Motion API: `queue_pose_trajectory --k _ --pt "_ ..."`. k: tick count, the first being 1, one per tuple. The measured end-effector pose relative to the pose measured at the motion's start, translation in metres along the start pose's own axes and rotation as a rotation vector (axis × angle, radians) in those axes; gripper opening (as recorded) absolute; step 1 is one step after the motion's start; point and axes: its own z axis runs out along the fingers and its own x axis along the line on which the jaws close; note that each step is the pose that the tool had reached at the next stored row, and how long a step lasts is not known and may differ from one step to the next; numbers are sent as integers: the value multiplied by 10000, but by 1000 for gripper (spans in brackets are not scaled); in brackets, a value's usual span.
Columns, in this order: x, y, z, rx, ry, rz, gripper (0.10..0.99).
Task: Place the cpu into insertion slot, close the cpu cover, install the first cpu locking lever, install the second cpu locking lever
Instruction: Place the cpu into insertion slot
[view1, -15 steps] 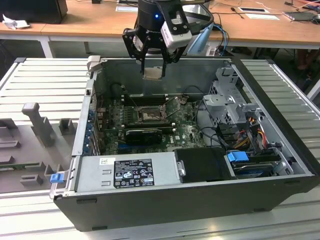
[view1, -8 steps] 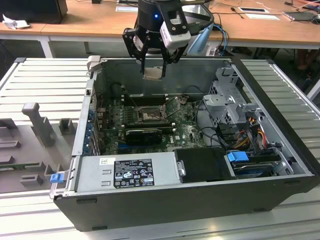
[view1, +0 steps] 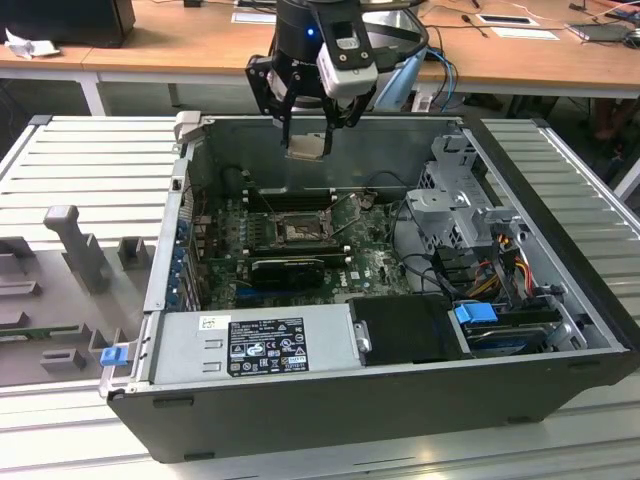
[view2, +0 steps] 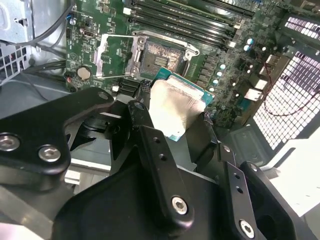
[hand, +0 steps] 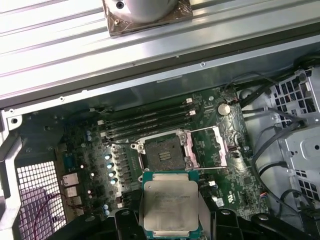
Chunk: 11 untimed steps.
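Clearly, the cpu (hand: 170, 205) is clamped in the gripper (view1: 307, 138) above the insertion slot (hand: 164, 156), whose contacts could be bent by a tilted landing.

text: none legible | power supply label (view1: 268, 345): print too small to read

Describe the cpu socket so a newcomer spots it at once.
Look inside the open computer case at the green board on its floor. Beside the long black memory slots sits the socket: a square silver frame with a dull grey centre. It is the only square opening there, and its silver cover lies swung open next to it.
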Motion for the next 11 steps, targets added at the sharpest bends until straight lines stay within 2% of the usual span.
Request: queue_pose_trajectory --k 6,11 --pt "0 -1 7 -10 -64 708 529" --pt "-1 -1 17 -17 -85 941 529"
